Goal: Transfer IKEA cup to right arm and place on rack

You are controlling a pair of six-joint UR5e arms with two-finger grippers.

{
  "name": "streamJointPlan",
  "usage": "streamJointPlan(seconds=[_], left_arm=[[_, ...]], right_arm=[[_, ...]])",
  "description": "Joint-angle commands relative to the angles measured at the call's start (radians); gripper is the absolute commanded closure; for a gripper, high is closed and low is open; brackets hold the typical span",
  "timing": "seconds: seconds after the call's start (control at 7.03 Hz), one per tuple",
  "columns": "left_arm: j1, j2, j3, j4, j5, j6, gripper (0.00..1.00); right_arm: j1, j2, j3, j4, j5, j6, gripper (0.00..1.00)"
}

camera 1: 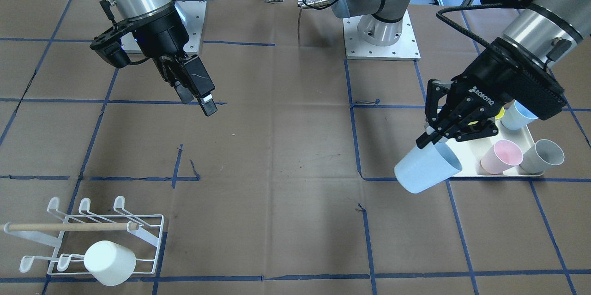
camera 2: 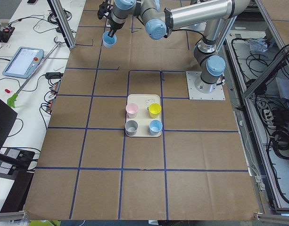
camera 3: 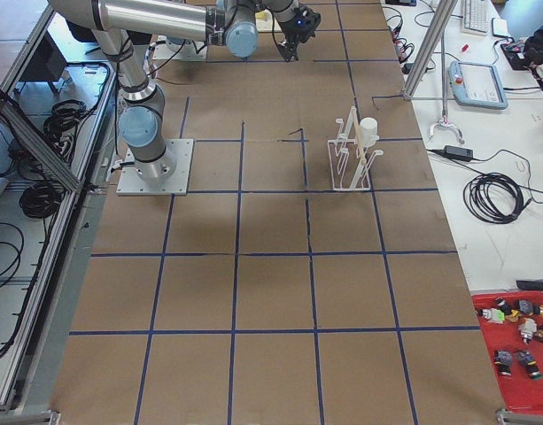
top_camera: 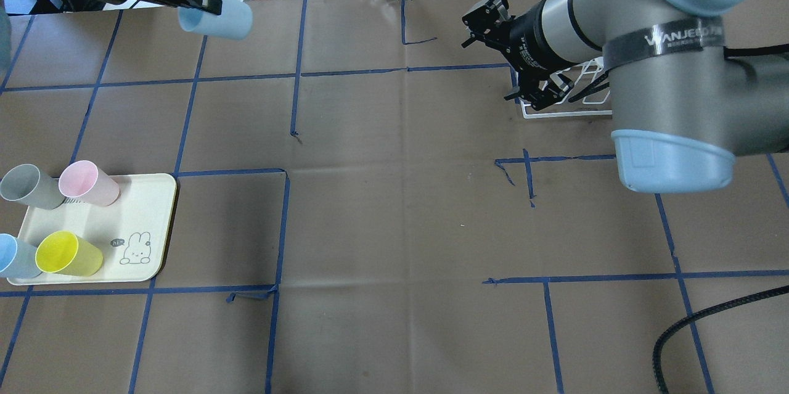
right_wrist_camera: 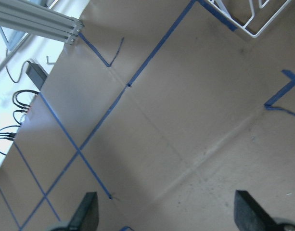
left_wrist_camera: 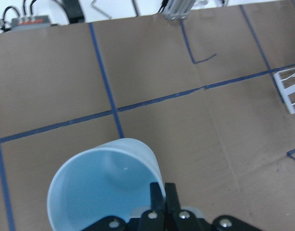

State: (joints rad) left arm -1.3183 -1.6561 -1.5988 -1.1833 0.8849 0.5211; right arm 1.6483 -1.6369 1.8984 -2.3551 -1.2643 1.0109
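- A cream tray (top_camera: 151,209) with a small bunny drawing (top_camera: 137,249) lies on the brown-papered counter (top_camera: 394,227), which blue tape lines (top_camera: 282,227) split into squares
- Four cups stand mouth-up on the tray, two by two: a grey cup (top_camera: 29,186) beside a pink cup (top_camera: 88,183), a pale blue cup (top_camera: 15,256) beside a yellow cup (top_camera: 68,254)
- A red bin (camera 3: 517,341) of small parts sits off one side of the counter, a tablet-like pendant (camera 2: 22,61) off the same side

Brown table (camera 1: 286,170) carries white rack (camera 1: 69,227) and cream tray (top_camera: 148,209)
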Motion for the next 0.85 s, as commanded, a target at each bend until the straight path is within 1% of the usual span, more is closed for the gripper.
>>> streamJointPlan(seconds=[0.0, 0.14, 0.28, 0.43, 0.57, 0.71], left_arm=[[-0.038, -0.001, -0.054, 0.121, -0.227, 0.013, 1.00], [-0.062, -0.001, -0.120, 0.255, -0.291, 0.011, 1.00], [-0.079, -0.001, -0.195, 0.395, -0.325, 0.011, 1.00], [-0.093, -0.004, -0.269, 0.560, -0.354, 0.005, 1.00], [-0.113, -0.002, -0.330, 0.655, -0.372, 0.005, 1.00], [-0.128, -0.005, -0.373, 0.765, -0.373, 0.004, 1.00]], right_arm=[[0.002, -0.001, 0.091, -0.252, 0.069, 0.261, 0.00], [0.008, 0.003, 0.131, -0.354, 0.071, 0.325, 0.00], [0.018, 0.009, 0.169, -0.472, 0.071, 0.371, 0.00], [0.022, 0.009, 0.185, -0.528, 0.077, 0.522, 0.00], [0.042, 0.008, 0.183, -0.568, 0.082, 0.684, 0.00], [0.056, 0.015, 0.186, -0.640, 0.091, 0.725, 0.00]])
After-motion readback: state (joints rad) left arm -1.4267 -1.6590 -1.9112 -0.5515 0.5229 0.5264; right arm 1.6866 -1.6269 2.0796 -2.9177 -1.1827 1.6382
